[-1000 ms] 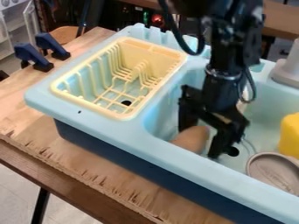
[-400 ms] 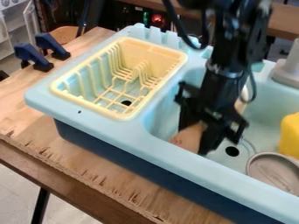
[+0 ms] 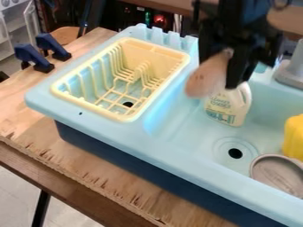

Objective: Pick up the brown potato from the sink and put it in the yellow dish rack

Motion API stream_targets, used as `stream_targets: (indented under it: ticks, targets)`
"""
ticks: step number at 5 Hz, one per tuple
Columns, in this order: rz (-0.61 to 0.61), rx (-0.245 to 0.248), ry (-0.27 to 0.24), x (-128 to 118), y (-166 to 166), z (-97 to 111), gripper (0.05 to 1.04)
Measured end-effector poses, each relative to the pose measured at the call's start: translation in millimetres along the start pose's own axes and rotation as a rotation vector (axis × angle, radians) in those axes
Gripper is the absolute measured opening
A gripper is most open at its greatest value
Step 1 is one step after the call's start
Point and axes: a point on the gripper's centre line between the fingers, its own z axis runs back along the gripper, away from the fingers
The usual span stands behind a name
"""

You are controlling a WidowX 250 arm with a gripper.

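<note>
Camera view: a rounded tan object (image 3: 207,80) is grasped by the black two-finger claw (image 3: 221,71); a cream plastic bottle (image 3: 230,108) is partly hidden behind. A pale-yellow plastic rack (image 3: 158,48) is seated nearby.

1. Illumination: bright and diffuse across the light-blue sink (image 3: 177,153) and yellow rack (image 3: 157,47).
2. Glare: pale blue highlight on the basin's left wall (image 3: 158,116).
3. Shadow: navy side (image 3: 127,162) below the rim; dim background with a red glow (image 3: 158,18).
4. Blur: gripper (image 3: 222,66) and brown object (image 3: 207,76) smeared.
</note>
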Motion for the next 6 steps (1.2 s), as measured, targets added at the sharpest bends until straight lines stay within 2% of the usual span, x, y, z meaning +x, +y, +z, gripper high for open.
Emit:
stream_targets:
  ticks: [1,2,3,4,5,6]
  targets:
    - [0.073,-0.005,0.025,-7.9,26.1,15.8,0.548]
    - [0.183,0.011,0.078,-21.5,74.8,18.5,0.548]
    - [0.282,0.052,0.093,-32.7,113.0,11.8,0.548]
    - [0.318,0.078,0.091,-42.2,134.3,-5.4,0.548]
    - [0.343,0.096,0.088,-50.3,142.0,-28.1,0.548]
    - [0.331,0.103,0.076,-49.4,139.6,-36.4,0.548]
